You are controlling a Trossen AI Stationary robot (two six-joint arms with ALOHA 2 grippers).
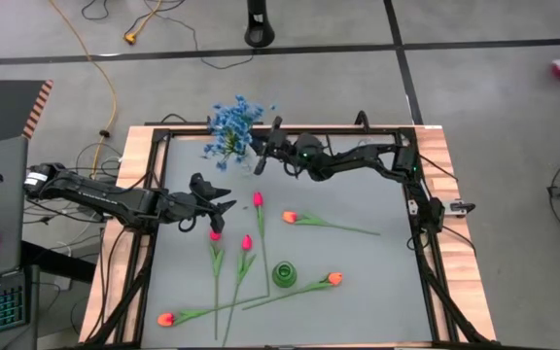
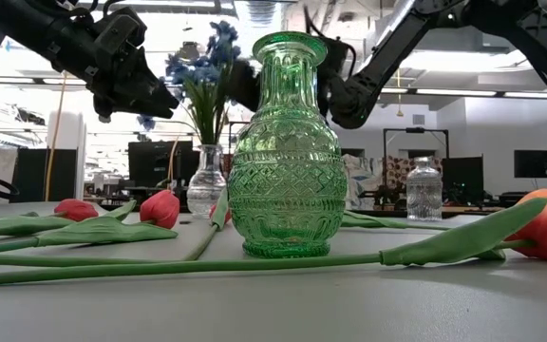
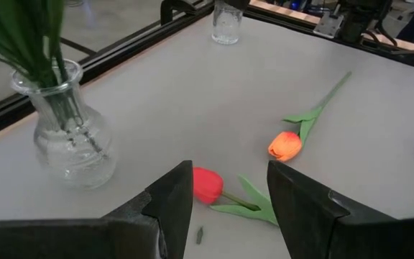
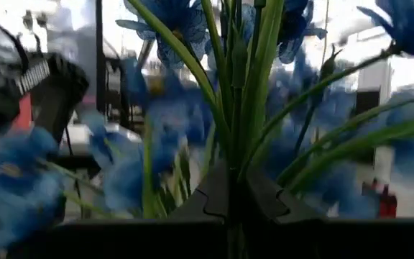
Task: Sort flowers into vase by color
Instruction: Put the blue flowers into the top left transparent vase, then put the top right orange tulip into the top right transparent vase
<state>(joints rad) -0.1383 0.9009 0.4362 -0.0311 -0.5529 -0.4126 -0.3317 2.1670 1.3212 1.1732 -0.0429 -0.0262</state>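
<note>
Right wrist view, claw (image 4: pixel 230 188) gripping blue flowers (image 4: pixel 244 93)

Both arms are chunky matte-black jointed tubes with black cables running along them. The left black two-finger gripper (image 3: pixel 225 208) has broad, flat wedge fingers; the right arm's wrist shows a tiny green light.

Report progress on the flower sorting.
Done: blue flowers stand in the clear vase. In hand: the right gripper is shut on a blue stem there; the left gripper hangs open over a pink-red tulip. Left: all tulips lie flat; the green vase is empty.
</note>
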